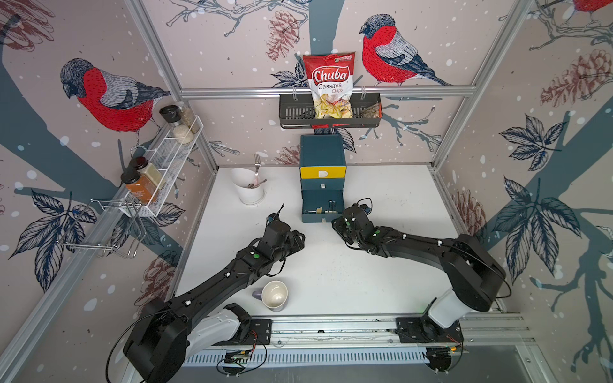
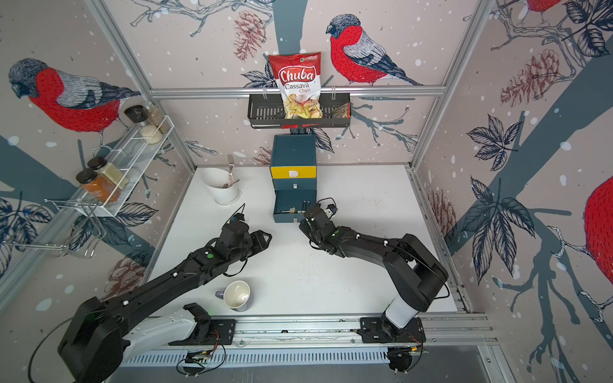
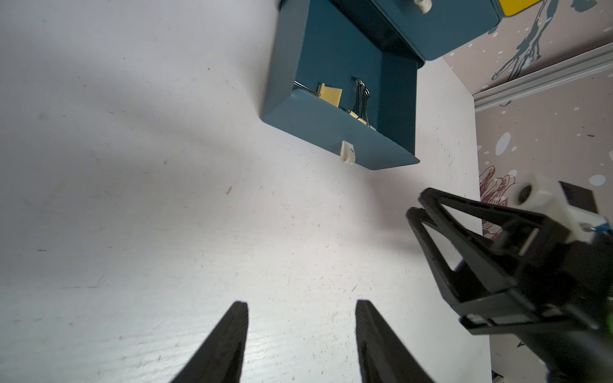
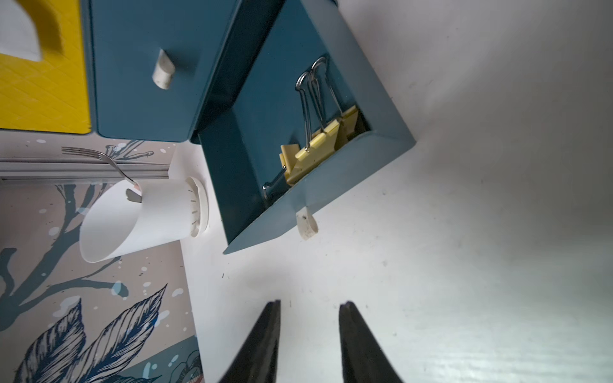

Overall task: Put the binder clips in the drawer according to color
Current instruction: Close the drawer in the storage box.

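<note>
The right pincer point(image 4: 310, 305) is parted by a narrow gap with nothing between its tips. It hangs above the bare bench point(image 1: 365, 265), just in front of the white tab pull point(image 4: 306, 225) of the bottom drawer point(image 1: 321, 219). The left pincer point(image 3: 302, 303) is spread wider, also empty, and sits a little nearer the front of the bench on the other side of that drawer front.

The bottom drawer is pulled out of the drawer unit point(image 1: 322, 149), and the yellow binder clips point(image 4: 318, 146) lie inside it against the front wall. One stands with its wire handles up and another lies flat beside it. There seem to be three, though they overlap too much for a sure count.

The middle drawer point(image 4: 139, 76) and the yellow-fronted top drawer point(image 1: 322, 172) are both shut, so their contents are hidden. No pink or blue clip shows anywhere. In both top views the bench carries only a mug point(image 1: 275, 296) near the front and a white utensil holder point(image 1: 247, 194) with a fork point(image 1: 257, 164) beside the unit.

With no loose clip left on the bench, the sorting looks finished or nearly so, and the pink and blue clips are probably already put away. What appears to remain is pushing the bottom drawer closed, which the right pincer is well placed to do.
</note>
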{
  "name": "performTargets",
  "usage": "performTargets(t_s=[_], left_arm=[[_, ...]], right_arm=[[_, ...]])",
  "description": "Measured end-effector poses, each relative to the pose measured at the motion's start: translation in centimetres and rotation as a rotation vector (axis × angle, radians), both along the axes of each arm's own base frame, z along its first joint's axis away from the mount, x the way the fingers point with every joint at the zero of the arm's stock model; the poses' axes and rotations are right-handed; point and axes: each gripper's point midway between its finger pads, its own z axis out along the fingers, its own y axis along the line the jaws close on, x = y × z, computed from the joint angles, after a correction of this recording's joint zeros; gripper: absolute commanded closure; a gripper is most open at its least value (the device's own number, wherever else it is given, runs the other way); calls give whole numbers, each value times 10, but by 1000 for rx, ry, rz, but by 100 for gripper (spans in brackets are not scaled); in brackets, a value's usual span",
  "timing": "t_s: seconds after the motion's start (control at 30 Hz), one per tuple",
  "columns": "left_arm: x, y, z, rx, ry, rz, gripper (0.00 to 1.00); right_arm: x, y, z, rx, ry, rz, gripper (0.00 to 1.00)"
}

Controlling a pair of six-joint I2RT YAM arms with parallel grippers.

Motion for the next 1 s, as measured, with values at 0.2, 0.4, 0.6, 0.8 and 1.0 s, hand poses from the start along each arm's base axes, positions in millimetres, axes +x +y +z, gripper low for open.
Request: performTargets(t_s=[0.2,0.4,0.6,0.8,1.0], left_arm=[[-2,4,9,-18,-25,6,44],[-9,10,7,-20,-21,13,44],[-18,16,5,-19,-19,15,44],[-23,24,12,-28,-44,37,44],[-28,29,14,-26,-44,45,43]], right_arm=[[11,0,-30,16,-46,40,73],[30,11,-26,72,-145,50,76],[49,9,-32,106,-191,19,79],[73,10,-20,155,-253,-13,79],[101,18,-16,205,-291,-33,79]])
